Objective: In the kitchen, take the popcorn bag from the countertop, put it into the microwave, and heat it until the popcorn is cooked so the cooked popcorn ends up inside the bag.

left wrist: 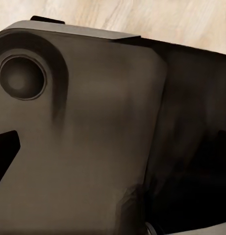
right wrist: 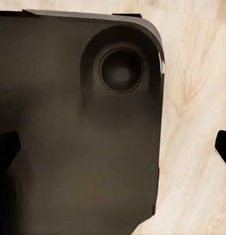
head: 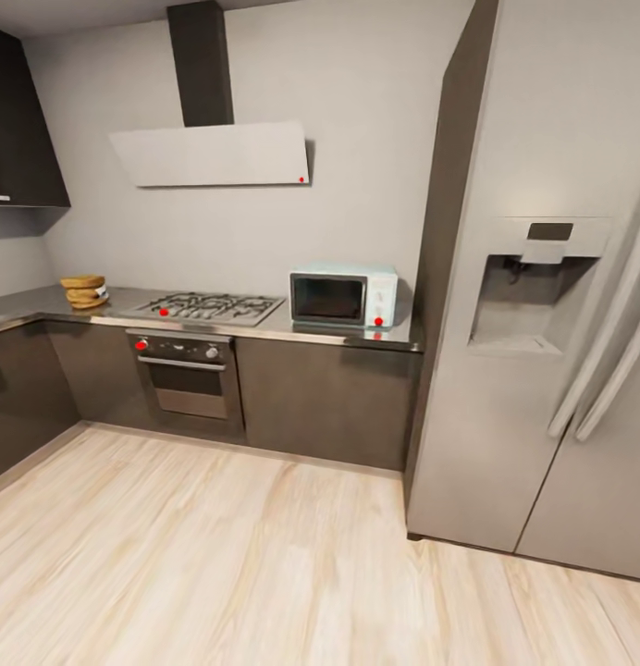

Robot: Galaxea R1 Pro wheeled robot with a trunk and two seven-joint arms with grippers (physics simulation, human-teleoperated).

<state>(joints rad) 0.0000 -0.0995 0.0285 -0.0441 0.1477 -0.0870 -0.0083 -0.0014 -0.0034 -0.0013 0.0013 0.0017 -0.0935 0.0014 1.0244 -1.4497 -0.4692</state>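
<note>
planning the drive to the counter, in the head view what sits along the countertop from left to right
tan-brown burlap popcorn bag → black-grated gas hob → pale mint-blue microwave → tall grey steel fridge beside the counter's end

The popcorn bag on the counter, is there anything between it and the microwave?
Yes. The gas hob lies on the countertop between the popcorn bag at the far left and the microwave at the right. The microwave's door looks closed.
</note>
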